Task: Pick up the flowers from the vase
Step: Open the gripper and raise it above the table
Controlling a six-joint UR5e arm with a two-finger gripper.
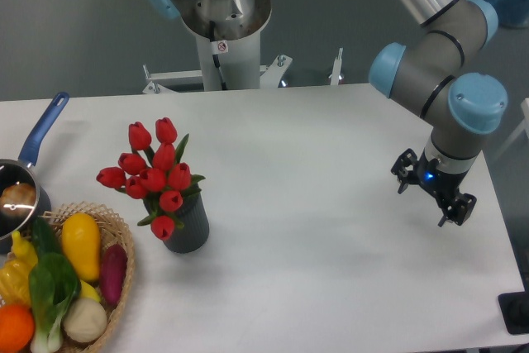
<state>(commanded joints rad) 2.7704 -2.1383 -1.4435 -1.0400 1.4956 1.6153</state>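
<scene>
Tulips (154,173) stand bunched in the ribbed grey vase (187,227), well apart from my claw (433,194), far off to its side across the white table (314,204); my fingers hang spread apart with nothing between them. Closing on the buds rather than the stems could crush them. A slanted pull could tip the vase toward the wicker basket (124,287) just beyond it.
</scene>
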